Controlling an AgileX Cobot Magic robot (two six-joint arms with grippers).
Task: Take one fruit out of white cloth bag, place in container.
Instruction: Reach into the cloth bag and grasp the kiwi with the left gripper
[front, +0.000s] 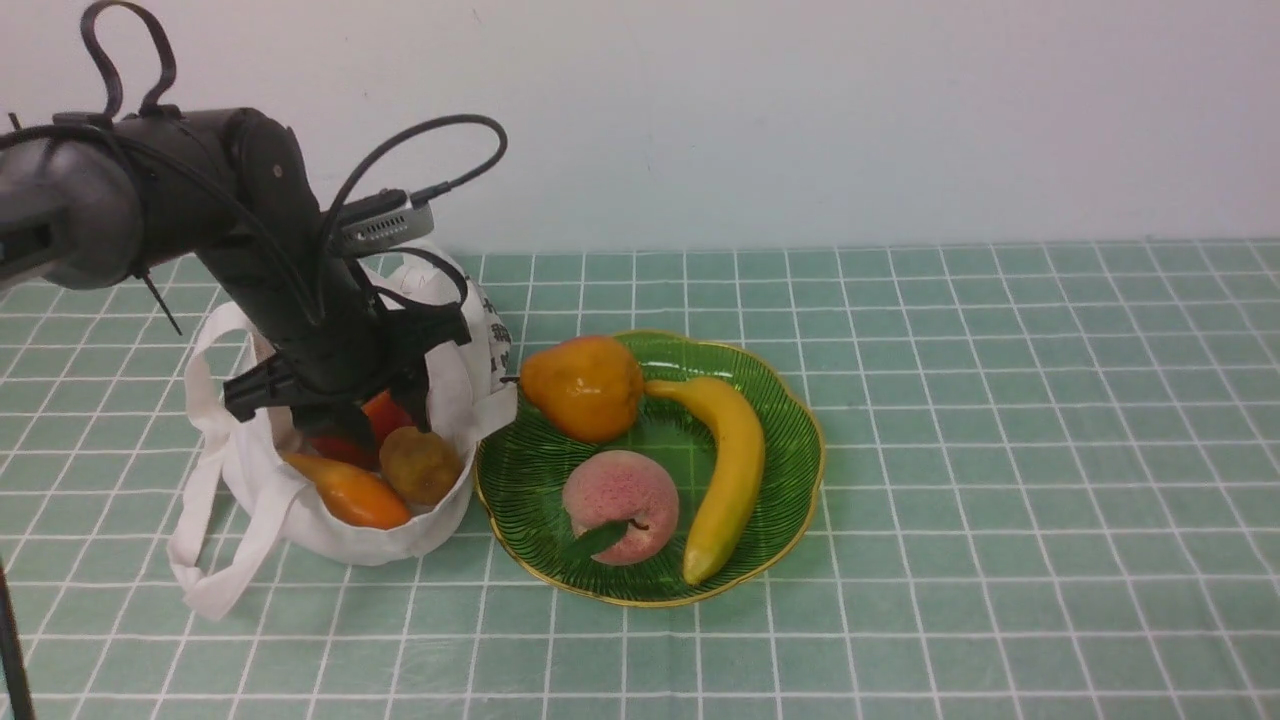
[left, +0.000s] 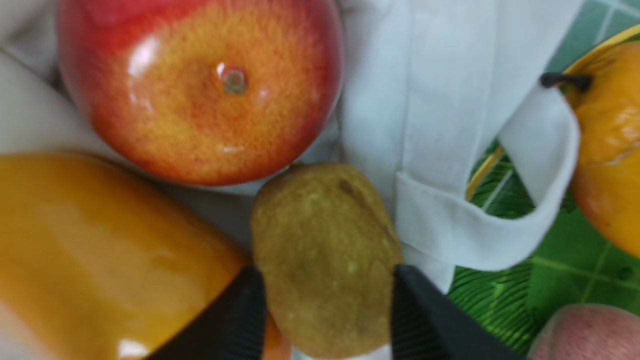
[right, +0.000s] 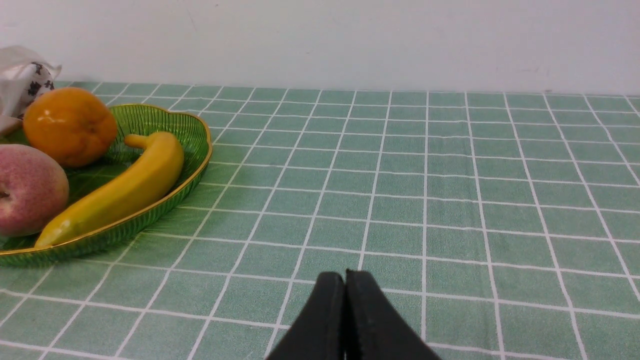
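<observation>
The left gripper (left: 327, 295) has its fingertips parted widely, with the kiwi (left: 325, 260) showing between them; whether they touch its skin I cannot tell. The right gripper (right: 345, 280) has its fingertips together, with nothing between them. The left arm (front: 300, 250) reaches in from the left side and slopes down, its fingers over the mouth of the white cloth bag (front: 350, 530). The right arm's body is out of the front view.

The kiwi lies inside the bag, beside the red apple (left: 200, 90) and the elongated orange fruit (front: 355, 495). The bag's mouth gapes around the three fruits, and one strap (front: 205, 500) hangs over its side onto the table. Another strap end bends across the rim of the green glass plate (front: 650, 595), so the bag and plate sit with hardly any gap. On the plate, the orange pear-shaped fruit (front: 590, 390) is on the side nearer the bag, the peach (front: 625, 505) is toward the near edge, and the banana (front: 725, 470) curves along the right. Bare green glass shows between them.

To the right of the plate, the tabletop (front: 1000, 450) is open, its green surface crossed by white grid lines. Behind it stands a plain pale wall (front: 850, 120).
</observation>
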